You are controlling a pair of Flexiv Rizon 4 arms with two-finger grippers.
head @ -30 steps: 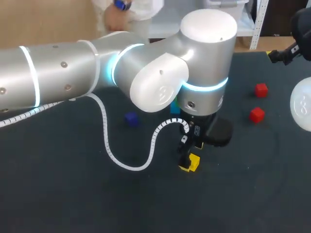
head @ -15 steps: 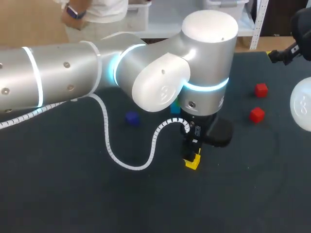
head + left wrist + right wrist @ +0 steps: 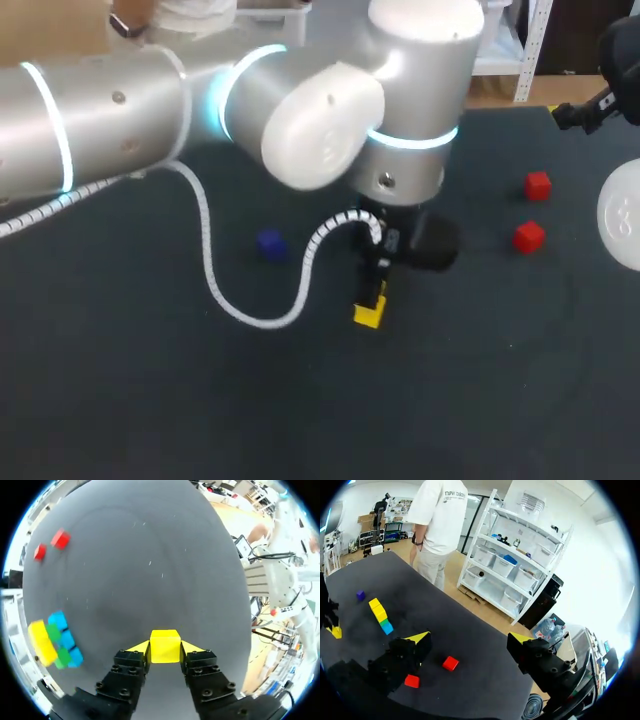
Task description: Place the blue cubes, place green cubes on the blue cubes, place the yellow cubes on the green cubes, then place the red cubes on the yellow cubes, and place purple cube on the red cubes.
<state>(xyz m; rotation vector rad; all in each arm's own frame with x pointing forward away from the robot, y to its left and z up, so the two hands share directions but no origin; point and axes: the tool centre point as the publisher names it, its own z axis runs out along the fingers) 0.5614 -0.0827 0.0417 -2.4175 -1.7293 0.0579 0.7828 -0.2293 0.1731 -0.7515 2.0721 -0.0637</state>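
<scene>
My left gripper (image 3: 165, 649) is shut on a yellow cube (image 3: 165, 645), held just above the dark table; the same cube (image 3: 368, 313) hangs under my left gripper (image 3: 372, 292) in the head view. Beside the gripper stands a stack (image 3: 56, 641) with blue cubes below, green in the middle and yellow on top, which shows again as the stack (image 3: 380, 615). My left arm hides it in the head view. Two red cubes (image 3: 538, 185) (image 3: 528, 236) lie at the right, and a purple cube (image 3: 270, 243) lies at the left. My right gripper (image 3: 470, 640) is open and empty above the table's right side.
My left arm (image 3: 200, 110) and its white cable (image 3: 230, 300) span the table's left and middle. My right arm (image 3: 622, 215) shows at the right edge of the head view. Bare dark table (image 3: 480, 400) lies in front of the held cube.
My left gripper closed on the yellow cube on the table, then lifted it and carried it a little to the left. The right arm has kept still.
</scene>
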